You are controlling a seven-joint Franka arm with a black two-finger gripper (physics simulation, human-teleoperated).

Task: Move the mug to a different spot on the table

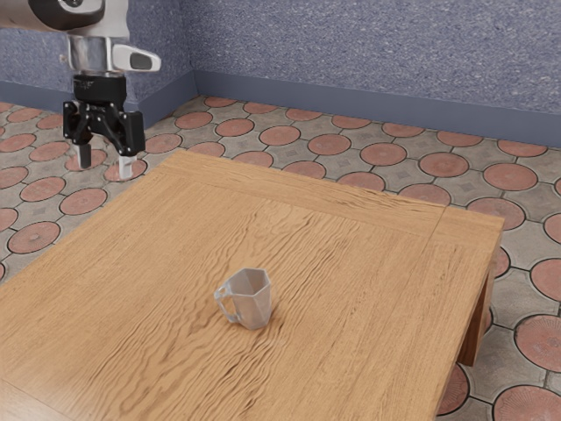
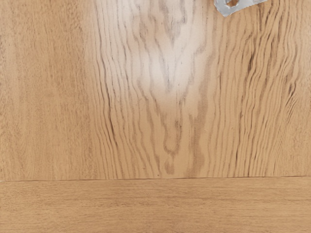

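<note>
Black jaws hung open and empty at the exterior view's left, fingers pointing down, high above the far corner of the tabletop (image 1: 368, 254). They were carried by the single arm (image 1: 95, 54). Toward the middle of that view the grey mug (image 1: 246, 298) stood upright on the wood, well apart from the jaws, its handle (image 1: 225, 304) turned to the exterior view's left. In the wrist view bare wood grain lay under the hand, and a grey sliver of the mug (image 2: 233, 6) sat well off the hand's line.

Risks noted, as judgement:
- The approach had not yet been lined up. A descent from this offset would likely land on bare wood or clip the rim.
- The handle faced the side from which the arm came. A finger striking it would probably spin or shove the mug, not seat it.
- The walls were faceted and tapered. A grip across uneven facets could slip or tilt the mug on lifting.
- The mug looked light and thin. A hard, off-centre closure could tip it over.
- Further to the exterior view's right the tabletop ended over a tiled floor (image 1: 526, 202). A release too near that edge could send the mug off.

Count: one arm, one pair of jaws, one mug with one handle, one tabletop.
</note>
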